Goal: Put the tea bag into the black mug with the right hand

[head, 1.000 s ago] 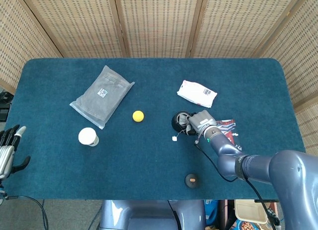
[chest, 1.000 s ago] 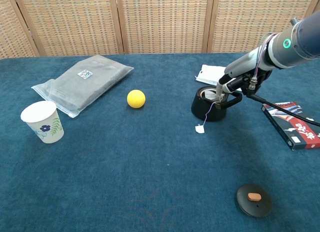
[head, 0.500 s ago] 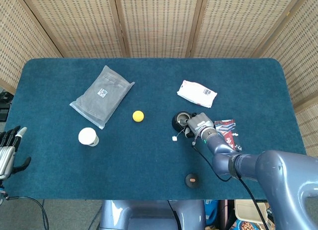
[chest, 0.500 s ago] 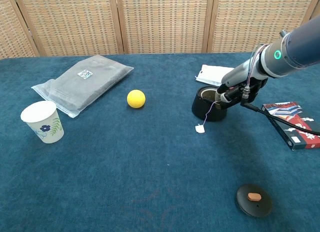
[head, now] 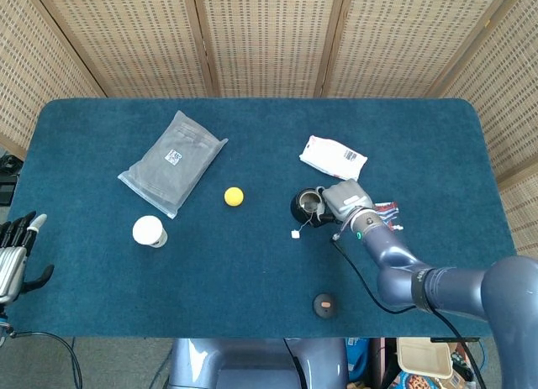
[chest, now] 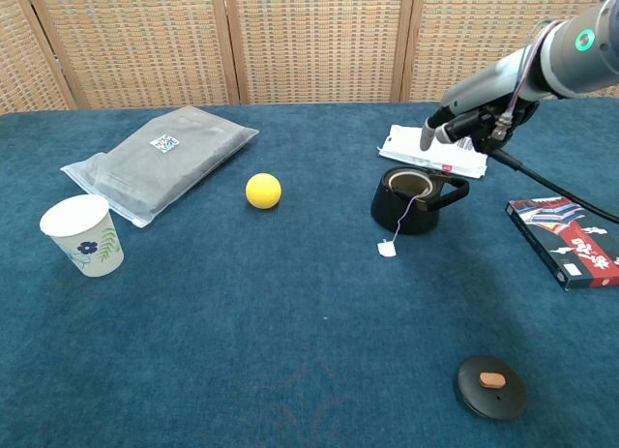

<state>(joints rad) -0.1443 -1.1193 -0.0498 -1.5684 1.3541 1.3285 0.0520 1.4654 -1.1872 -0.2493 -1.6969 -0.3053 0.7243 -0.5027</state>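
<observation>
The black mug [chest: 411,204] [head: 306,207] stands upright right of the table's middle. Something pale, the tea bag, lies inside it. Its string hangs over the rim, and the white tag [chest: 388,248] [head: 296,233] rests on the cloth in front. My right hand [chest: 462,125] [head: 343,197] hovers above and just right of the mug, fingers nearly closed, holding nothing and touching neither mug nor string. My left hand [head: 13,256] hangs off the table's left edge, fingers apart and empty.
A white packet [chest: 437,150] lies just behind the mug, under my right hand. A red and black box [chest: 569,241] sits to the right and a black lid [chest: 491,385] near the front. To the left are a yellow ball [chest: 263,191], a grey pouch [chest: 160,163] and a paper cup [chest: 82,235].
My right hand has risen from the mug's rim. The tea bag stays in the mug with its tag on the cloth. The left hand is still.
</observation>
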